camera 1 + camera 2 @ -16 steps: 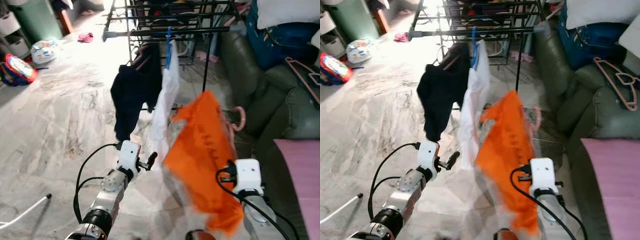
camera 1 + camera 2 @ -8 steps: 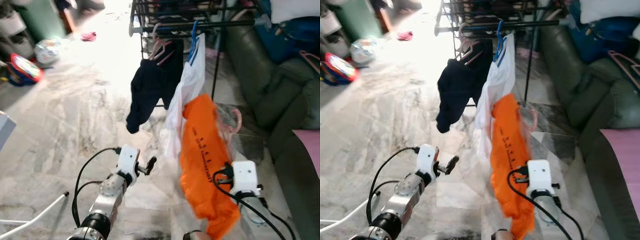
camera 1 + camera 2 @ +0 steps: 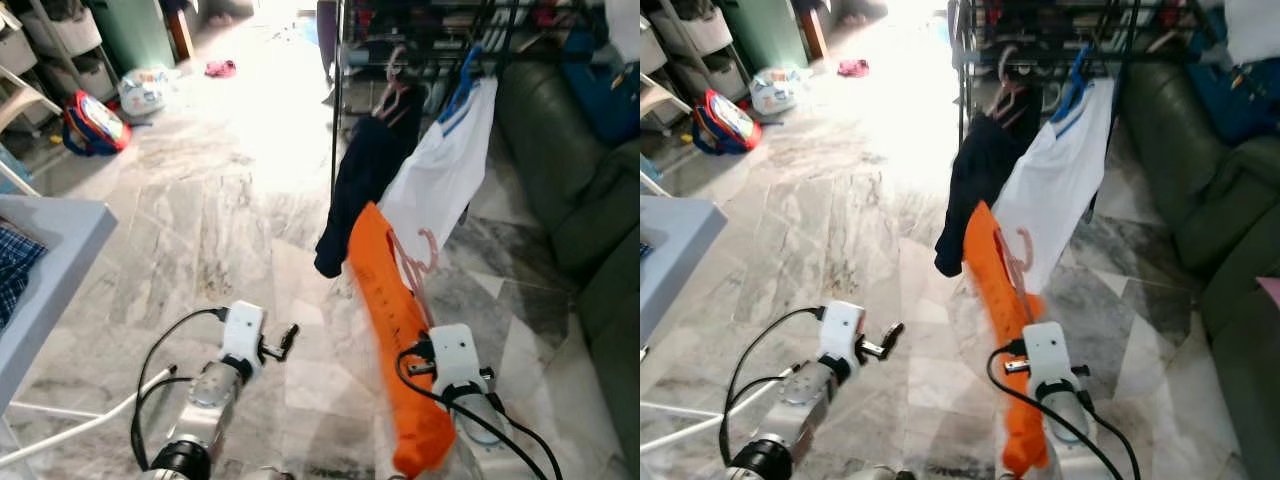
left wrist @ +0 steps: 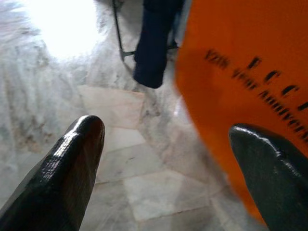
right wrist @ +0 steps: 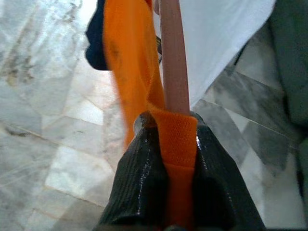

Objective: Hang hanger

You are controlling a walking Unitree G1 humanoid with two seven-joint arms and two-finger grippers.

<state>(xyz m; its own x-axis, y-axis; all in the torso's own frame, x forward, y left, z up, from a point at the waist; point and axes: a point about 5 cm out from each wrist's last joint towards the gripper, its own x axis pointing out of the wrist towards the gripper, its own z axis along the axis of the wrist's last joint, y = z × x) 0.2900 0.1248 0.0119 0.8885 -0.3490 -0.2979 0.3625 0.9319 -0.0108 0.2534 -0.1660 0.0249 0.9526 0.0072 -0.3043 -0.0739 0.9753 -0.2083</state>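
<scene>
Hanger: pink hanger (image 3: 412, 255) with the orange shirt (image 3: 392, 330) draped on it sits in our right gripper (image 5: 174, 144), held out over the marble floor (image 3: 190, 220), short of the rack and below the clothes hung there.
Right gripper: our two black fingers (image 5: 139, 183) are clamped together on the orange cloth and the pink hanger bar that rises out from between them.
Left gripper: our left gripper (image 3: 284, 341) reaches forward, high over the floor, to the left of the orange shirt; its fingers (image 4: 72, 163) stand apart with nothing between them.
Orange shirt: black lettering shows on it in the left wrist view; its lower end droops beside our right wrist.
Rack: dark drying rack (image 3: 420, 40) stands ahead, carrying a navy garment (image 3: 365, 180) and a white shirt (image 3: 440, 180) on a blue hanger (image 3: 462, 72).
Change from a second ago: our whole view has swung, so the rack and its clothes now sit higher and further right, and a pale blue table edge (image 3: 50, 260) has come in on our left.
Change in the shirt: it looks narrower and more edge-on than before, hanging as a long strip instead of a broad sheet; the pink hook now shows clear against the white shirt.
Surroundings: dark green sofa (image 3: 590, 200) lies on our right, and a red bag (image 3: 92, 125) lies on the floor far left.
</scene>
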